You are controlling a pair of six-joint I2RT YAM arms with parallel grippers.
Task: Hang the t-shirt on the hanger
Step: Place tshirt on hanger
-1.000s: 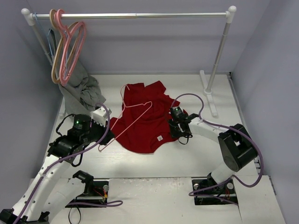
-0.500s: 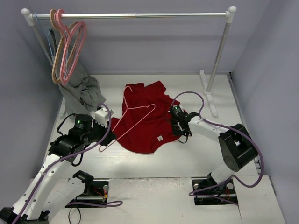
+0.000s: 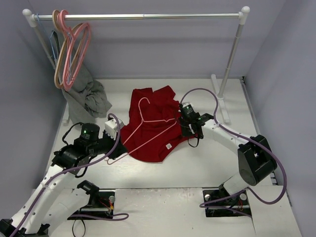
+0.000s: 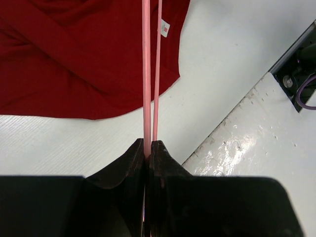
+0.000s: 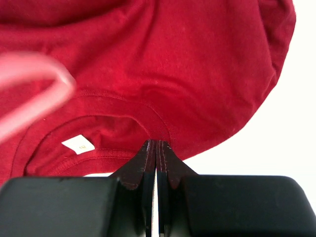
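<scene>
The red t-shirt (image 3: 154,129) lies crumpled on the table's middle, its white neck label (image 3: 169,146) near the front. The light-pink hanger (image 3: 148,127) lies slanted over it, hook (image 3: 142,102) toward the back. My left gripper (image 3: 109,150) is shut on the hanger's near corner. The left wrist view shows the jaws (image 4: 148,148) pinching the two pink rods (image 4: 146,74) above the shirt (image 4: 74,54). My right gripper (image 3: 189,129) is shut on the shirt's collar; the right wrist view shows it (image 5: 156,144) pinching the neck rim (image 5: 158,126), with the label (image 5: 79,144) to the left.
A clothes rail (image 3: 143,16) spans the back, with several hangers (image 3: 69,49) bunched at its left end. A grey garment (image 3: 88,96) hangs below them. The rack's right post (image 3: 231,54) and its foot (image 3: 219,101) stand at the back right, close to my right arm.
My left gripper has swung the hanger to the right and farther over the shirt. My right gripper has moved a little back, now holding the collar.
</scene>
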